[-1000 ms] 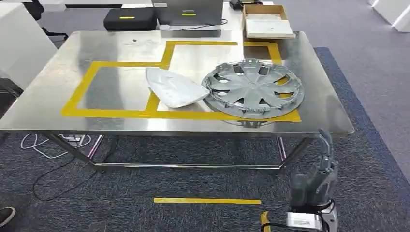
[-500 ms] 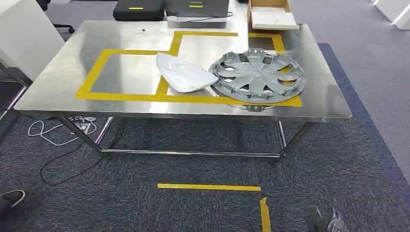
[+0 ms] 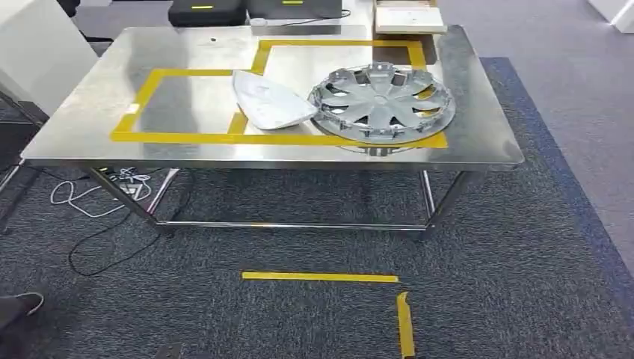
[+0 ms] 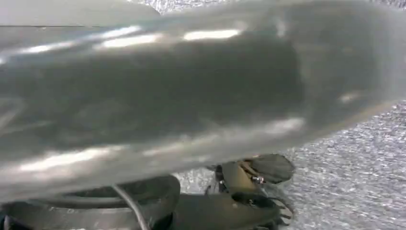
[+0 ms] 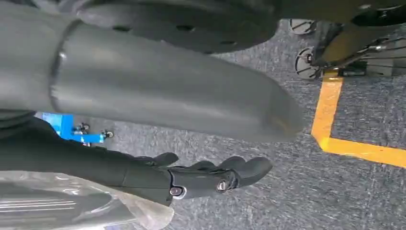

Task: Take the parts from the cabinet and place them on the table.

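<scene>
The wheel cover (image 3: 382,103) is lying flat on the steel counter (image 3: 478,142), inside the yellow tape frame (image 3: 187,137) at its right end. The white shell part (image 3: 271,111) is lying just beside it on the left, and their edges seem to be touching or overlapping a little; I cannot tell which. Both parts are looking like thin moulded plastic, so I am judging them light and fairly stiff, but smooth and easy to slip. The wheel cover is wide with many openings between its spokes; the rim or one spoke opening is probably giving the best hold. The white shell part is curved and glossy, so a pinch at its edge is likely safer than a grip over the top. With both already on the counter, this part of the task is appearing done.

The right hand (image 5: 210,179) is hanging over the carpet with its fingers (image 5: 249,167) stretched and a little apart, carrying nothing. The left hand (image 4: 249,191) is showing dark and partly hidden behind a blurred grey shape, and I cannot tell if it is released or clenched.

Behind the counter, a cardboard box (image 3: 407,16) and black cases (image 3: 208,12) are standing. On the floor, yellow tape strips (image 3: 320,277) and a white cable (image 3: 82,196) are lying.
</scene>
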Controlling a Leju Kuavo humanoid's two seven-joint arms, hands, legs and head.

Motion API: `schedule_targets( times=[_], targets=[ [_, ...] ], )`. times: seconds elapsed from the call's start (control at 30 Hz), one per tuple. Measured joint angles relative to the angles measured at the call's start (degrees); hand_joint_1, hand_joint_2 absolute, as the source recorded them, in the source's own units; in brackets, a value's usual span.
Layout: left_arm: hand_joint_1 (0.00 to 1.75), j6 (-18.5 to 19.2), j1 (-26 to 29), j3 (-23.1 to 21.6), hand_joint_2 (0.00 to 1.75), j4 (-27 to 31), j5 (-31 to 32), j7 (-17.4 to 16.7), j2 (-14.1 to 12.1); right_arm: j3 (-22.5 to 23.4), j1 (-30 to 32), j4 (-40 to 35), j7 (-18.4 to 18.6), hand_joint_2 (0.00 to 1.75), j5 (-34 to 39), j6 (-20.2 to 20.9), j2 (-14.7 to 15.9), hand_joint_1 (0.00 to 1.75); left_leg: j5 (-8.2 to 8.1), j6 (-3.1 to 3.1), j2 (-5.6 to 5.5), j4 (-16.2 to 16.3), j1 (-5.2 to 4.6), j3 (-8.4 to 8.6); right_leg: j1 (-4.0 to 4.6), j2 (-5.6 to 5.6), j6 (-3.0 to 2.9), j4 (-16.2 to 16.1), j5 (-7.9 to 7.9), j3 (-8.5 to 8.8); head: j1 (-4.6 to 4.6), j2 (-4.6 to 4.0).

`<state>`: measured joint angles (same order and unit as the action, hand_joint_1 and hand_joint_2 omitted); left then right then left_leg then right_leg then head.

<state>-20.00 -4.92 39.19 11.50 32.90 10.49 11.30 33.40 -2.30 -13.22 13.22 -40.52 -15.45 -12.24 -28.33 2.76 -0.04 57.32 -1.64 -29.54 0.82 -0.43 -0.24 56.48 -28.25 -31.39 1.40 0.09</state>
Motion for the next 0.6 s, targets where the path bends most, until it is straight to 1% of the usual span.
schedule_targets(
  times=[0.03, 0.07, 0.1, 0.13, 0.17, 0.2, 0.23, 0.27, 0.3, 0.33, 0.37, 0.4, 0.43, 0.47, 0.5, 0.53, 0.57, 0.6],
  targets=[
    [0.00, 0.0, 0.0, 0.0, 0.00, 0.0, 0.1, -0.1, -0.1, 0.1, -0.1, 0.3, -0.7, 0.00, -0.4, 0.5, -0.2, 0.00, -0.14, -0.01, -0.04, -0.8, -0.26, 0.33, -0.27, -0.11, 0.39, 0.1, 0.52, -0.15, 0.09, 0.00],
    [0.00, 0.0, 0.0, 0.0, 0.00, 0.0, 0.2, -0.3, -0.1, 0.2, -0.2, 0.5, -1.2, 0.00, -0.7, 0.8, -0.5, 0.00, 0.20, 0.08, -0.10, -0.9, -0.43, 0.15, -0.58, -0.14, 0.58, 0.0, 1.02, -0.60, 0.04, 0.00],
    [0.00, 0.1, 0.0, 0.0, 0.00, 0.0, 0.2, -0.4, -0.1, 0.2, -0.4, 0.5, -1.5, 0.00, -0.8, 1.1, -0.6, 0.00, 0.80, 0.14, -0.14, -1.1, -0.52, -0.21, -0.76, -0.12, 0.94, -0.4, 1.28, -0.80, 0.07, 0.00],
    [0.00, 0.2, 0.0, 0.0, 0.00, 0.0, 0.2, -0.5, 0.0, 0.2, -0.5, 0.6, -1.6, 0.00, -0.9, 1.1, -0.8, 0.00, 2.09, 0.38, -0.03, -2.5, 0.00, -0.25, -0.44, 0.20, 1.08, -0.4, 0.82, -1.02, 0.15, -0.02],
    [0.00, 0.4, -0.1, 0.0, 0.00, 0.0, 0.2, -0.6, -0.1, 0.2, -0.6, 0.6, -1.8, 0.00, -0.9, 1.1, -0.8, 0.00, 1.78, 0.21, -0.12, -4.3, 0.26, 0.82, -0.50, 0.46, 1.37, 0.2, -0.77, -1.77, 0.16, -0.02],
    [0.00, 0.4, -0.3, 0.0, 0.00, 0.0, 0.1, -0.5, 0.0, 0.2, -0.5, 0.7, -2.8, 0.00, -1.0, 0.9, -0.8, 0.00, 2.09, 0.51, -0.14, -4.3, 0.46, 0.43, -0.61, 0.57, 1.63, 2.6, -3.20, -2.82, -0.11, 0.00],
    [0.00, 0.4, -0.3, 0.0, 0.00, 0.0, -0.2, -0.4, 0.0, 0.2, -0.6, 0.7, -4.5, 0.00, -1.2, 0.6, -0.8, 0.00, 2.22, 0.42, -0.05, -4.1, 0.52, 0.00, -0.82, 0.62, 1.94, 7.4, -5.99, -4.40, -0.17, 0.00],
    [0.00, 0.4, -0.2, 0.0, 0.00, 0.0, -0.5, -0.1, 0.0, 0.2, -0.6, 0.7, -6.0, 0.00, -1.6, 0.4, -0.8, 0.00, 2.29, 0.42, 0.18, -3.7, 0.58, -0.36, -1.01, 0.62, 2.20, 12.1, -7.96, -5.93, -0.18, -0.02],
    [0.00, 0.2, -0.2, 0.1, 0.00, 0.0, -0.5, 0.1, 0.0, 0.2, -0.6, 0.7, -7.4, 0.00, -2.3, 0.3, -0.7, 0.00, 2.33, 0.35, 0.36, -3.2, 0.74, -0.82, -1.19, 0.60, 2.53, 16.1, -8.99, -7.15, -0.13, 0.00],
    [0.00, -0.2, -0.2, 0.1, 0.00, 0.0, -0.5, 0.1, 0.0, 0.2, -0.6, 0.8, -8.0, 0.00, -2.7, 0.2, -0.7, 0.00, 2.24, 0.30, 0.37, -2.7, 0.96, -1.31, -1.36, 0.56, 2.88, 17.3, -8.76, -7.35, -0.15, 0.00],
    [0.00, -0.5, -0.3, 0.1, 0.00, 0.0, -0.5, 0.3, -0.1, 0.2, -0.7, 0.8, -8.3, 0.00, -3.3, 0.3, -0.6, 0.00, 2.21, 0.10, 0.03, -2.1, 1.32, -1.92, -1.69, 0.51, 3.43, 16.0, -7.26, -6.19, -0.13, 0.00],
    [0.00, -0.7, -0.4, 0.2, 0.00, 0.0, -0.6, 0.7, -0.1, 0.1, -0.7, 0.8, -8.5, 0.00, -3.8, 0.4, -0.5, 0.00, 2.28, -0.24, -0.36, -1.4, 1.73, -2.59, -2.17, 0.54, 4.08, 12.0, -5.15, -3.58, -0.15, -0.02],
    [0.00, -0.9, -0.5, 0.4, 0.00, 0.0, -0.6, 1.2, -0.1, 0.0, -0.7, 0.8, -8.6, 0.00, -4.2, 0.5, -0.5, 0.00, 2.33, -0.78, -0.95, -0.6, 2.13, -3.34, -2.75, 0.98, 4.74, 6.6, -3.29, -0.23, -0.15, -0.02],
    [0.00, -1.1, -0.6, 0.6, 0.00, 0.1, -0.6, 2.0, -0.1, -0.2, -0.8, 0.8, -8.7, 0.00, -4.6, 0.7, -0.5, 0.00, 2.35, -1.37, -1.54, 0.3, 2.33, -4.09, -3.51, 3.00, 5.41, 2.1, -3.37, 2.62, -0.33, -0.02],
    [0.00, -1.3, -0.6, 0.6, 0.00, 0.2, -0.5, 2.7, -0.1, -0.4, -1.0, 0.8, -8.6, 0.00, -5.0, 1.2, -0.5, 0.00, 2.29, -1.91, -2.24, 1.2, 2.25, -5.14, -3.03, 4.95, 5.00, 1.2, -4.23, 3.94, -0.68, 0.00],
    [0.00, -1.6, -0.6, 0.7, 0.00, 0.2, -0.5, 3.0, 0.0, -0.5, -0.8, 0.9, -8.2, 0.00, -5.3, 1.5, -0.5, 0.00, 2.55, -2.37, -2.77, 1.6, 2.09, -5.28, -3.29, 4.59, 4.06, 1.9, -3.84, 2.65, -0.61, 0.00],
    [0.00, -1.8, -0.6, 0.8, 0.00, 0.2, -0.4, 3.3, 0.2, -0.7, -0.9, 0.9, -8.0, 0.00, -5.5, 1.7, -0.4, 0.00, 2.87, -2.77, -3.38, 1.8, 2.17, -5.51, -3.07, 4.32, 3.49, 1.9, -4.28, 2.45, -0.61, 0.00],
    [0.00, -2.0, -0.5, 0.9, 0.00, 0.2, -0.4, 3.4, 0.1, -0.7, -1.1, 0.9, -7.9, 0.00, -5.7, 1.8, -0.3, 0.00, 3.35, -3.27, -3.97, 1.5, 2.36, -5.65, -2.80, 3.68, 2.84, 2.1, -4.21, 2.32, -0.63, 0.00]
  ],
)
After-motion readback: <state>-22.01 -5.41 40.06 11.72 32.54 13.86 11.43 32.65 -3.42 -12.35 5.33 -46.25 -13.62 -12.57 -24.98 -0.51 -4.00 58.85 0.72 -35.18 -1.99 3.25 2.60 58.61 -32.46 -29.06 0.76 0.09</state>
